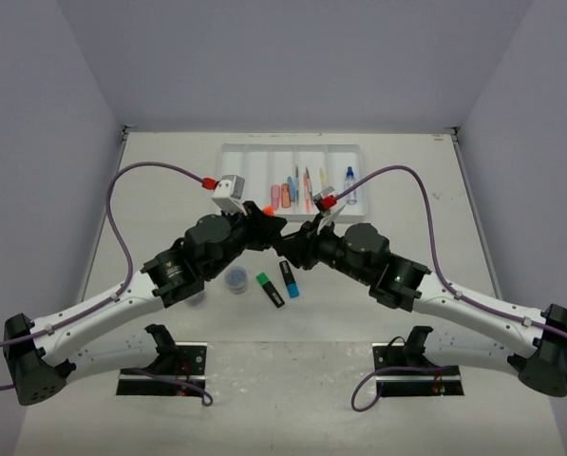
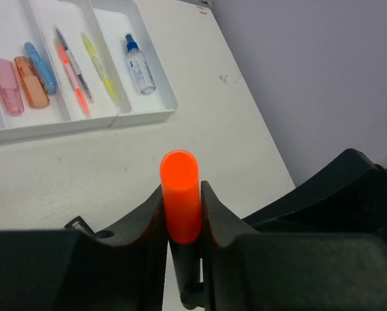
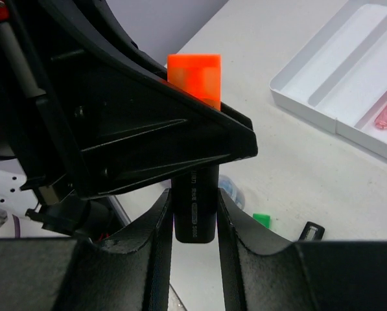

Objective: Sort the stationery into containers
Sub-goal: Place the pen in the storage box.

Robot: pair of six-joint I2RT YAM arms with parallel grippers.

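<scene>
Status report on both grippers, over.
Left gripper shut on highlighter, at orange cap. Right gripper shut on its black body. Held above table, short of tray. Nothing seen in the way.

I'm looking at a white counter boxed in by plain grey walls at the back and on both sides. From the left wrist view, a few small dark specks mark its surface near the right side wall.

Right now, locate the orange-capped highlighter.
Top view: the orange-capped highlighter is held mid-table, just before the white tray; left gripper clamps its orange end, right gripper its black body.
</scene>
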